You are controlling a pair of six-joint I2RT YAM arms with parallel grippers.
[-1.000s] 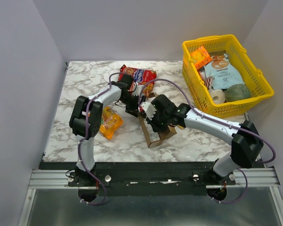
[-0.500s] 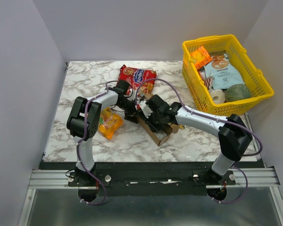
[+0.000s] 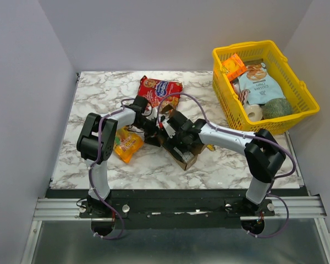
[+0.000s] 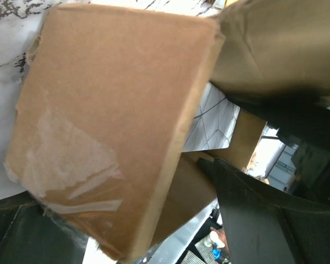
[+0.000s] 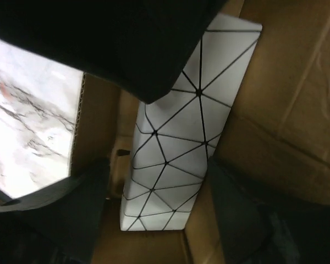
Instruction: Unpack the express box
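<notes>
The express box [image 3: 189,158], a brown cardboard carton, lies open at the table's middle, between the two arms. In the right wrist view a white pack with black triangle lines [image 5: 179,132] lies inside the box [image 5: 286,121]. My right gripper [image 5: 159,184] is open inside the box, one finger on each side of the pack, with a gap on the left side. My left gripper [image 3: 153,133] is at the box's far-left end. It stands open, and a taped cardboard flap [image 4: 110,126] lies between its fingers [image 4: 264,220]. The white pack [image 4: 212,124] shows behind the flap.
A yellow basket [image 3: 307,111] with several snack packs stands at the back right. A red snack bag [image 3: 159,88] lies behind the box. An orange snack bag [image 3: 126,144] lies to its left, beside the left arm.
My right gripper has opened wide and reached further left into the box. The box has shifted and turned slightly. My left gripper has opened a little more.
</notes>
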